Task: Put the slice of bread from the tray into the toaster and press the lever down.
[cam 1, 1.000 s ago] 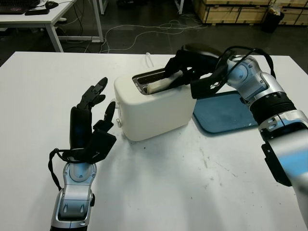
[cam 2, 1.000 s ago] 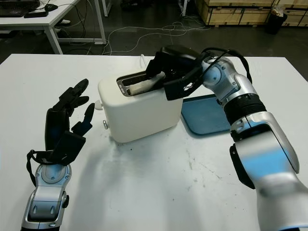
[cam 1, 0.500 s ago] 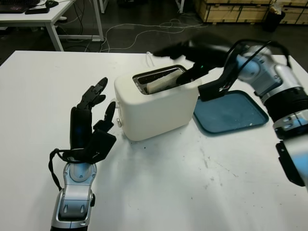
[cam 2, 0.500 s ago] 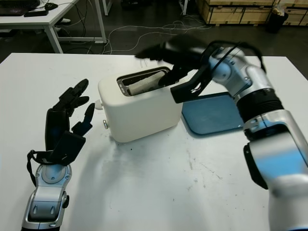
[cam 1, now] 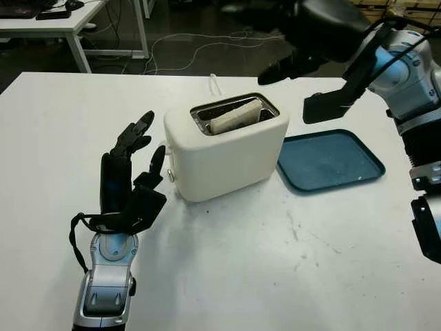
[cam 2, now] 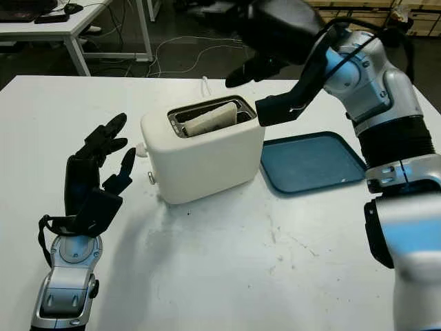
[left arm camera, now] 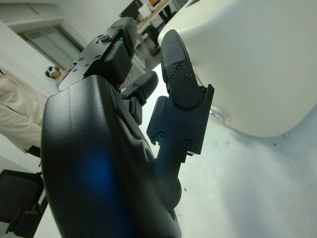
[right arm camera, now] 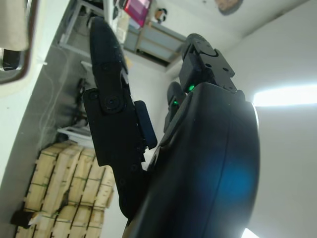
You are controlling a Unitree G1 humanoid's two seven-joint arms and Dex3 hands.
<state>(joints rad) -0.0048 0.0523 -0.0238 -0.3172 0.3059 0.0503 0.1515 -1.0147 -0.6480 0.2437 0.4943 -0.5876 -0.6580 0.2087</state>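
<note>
Bread (cam 1: 236, 116) lies tilted in the slot of the white toaster (cam 1: 227, 155) in the left eye view, its long axis running along the slot from the near-left end up toward the far-right end, top edge poking above the rim; the blue tray (cam 1: 331, 160) sits just right of the toaster on the white table (cam 1: 275, 276). Raised above and right of the toaster, the right hand (cam 1: 310, 41) is open and holds nothing. Left of the toaster, near its side lever (cam 1: 169, 175), the left hand (cam 1: 127, 176) stands upright, open, grasping nothing. Its wrist view shows a black finger (left arm camera: 181, 94) close beside the toaster wall (left arm camera: 257, 64) without touching. From the right wrist, the right hand's finger (right arm camera: 111, 114) extends free, the toaster's slot edge (right arm camera: 15, 44) at the corner
</note>
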